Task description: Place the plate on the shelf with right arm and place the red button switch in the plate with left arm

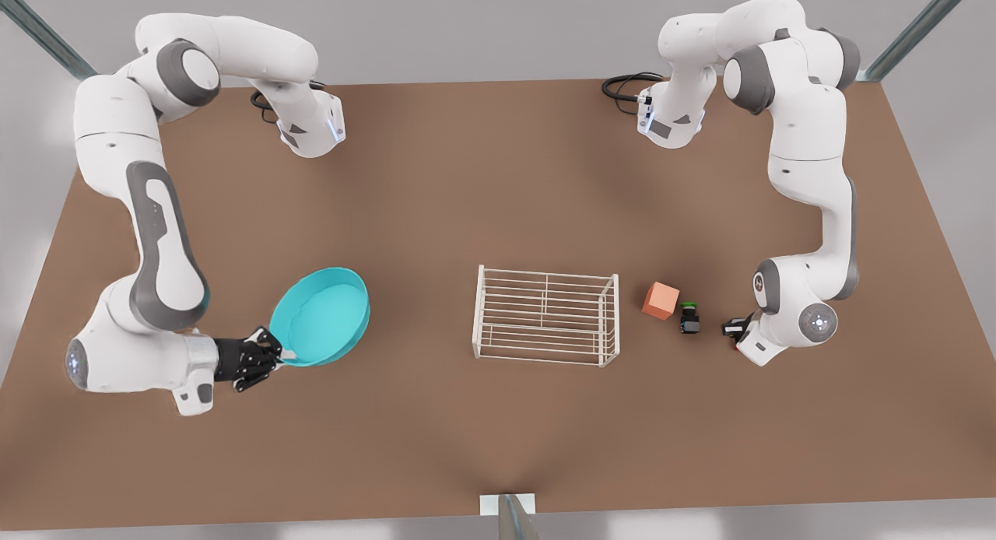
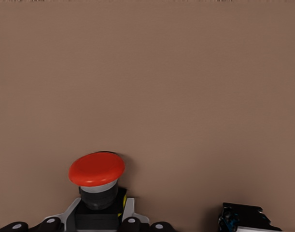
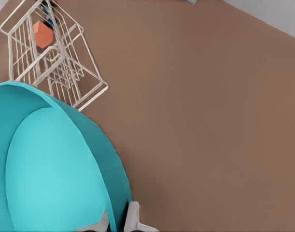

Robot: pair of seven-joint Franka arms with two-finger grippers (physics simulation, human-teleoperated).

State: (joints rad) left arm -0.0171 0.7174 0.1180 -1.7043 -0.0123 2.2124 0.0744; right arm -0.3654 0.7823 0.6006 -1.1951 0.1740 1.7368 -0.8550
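The turquoise plate [image 1: 323, 314] hangs tilted above the table at the front view's left, and my right gripper [image 1: 278, 356] is shut on its near rim. The right wrist view has the plate [image 3: 50, 169] close up with my right gripper [image 3: 119, 223] clamped on its edge. The white wire shelf [image 1: 545, 359] stands in the middle of the table, apart from the plate [image 3: 50, 63]. At the front view's right, my left gripper [image 1: 733, 327] sits low by the table. In the left wrist view it [image 2: 98, 215] is shut on the black body of the red button switch [image 2: 96, 169].
An orange cube [image 1: 660, 300] and a green-capped switch [image 1: 689, 316] lie between the shelf and my left gripper. A small dark object [image 2: 244, 220] lies on the table beside the held switch. Brown table [image 1: 498, 182] stretches open behind the shelf.
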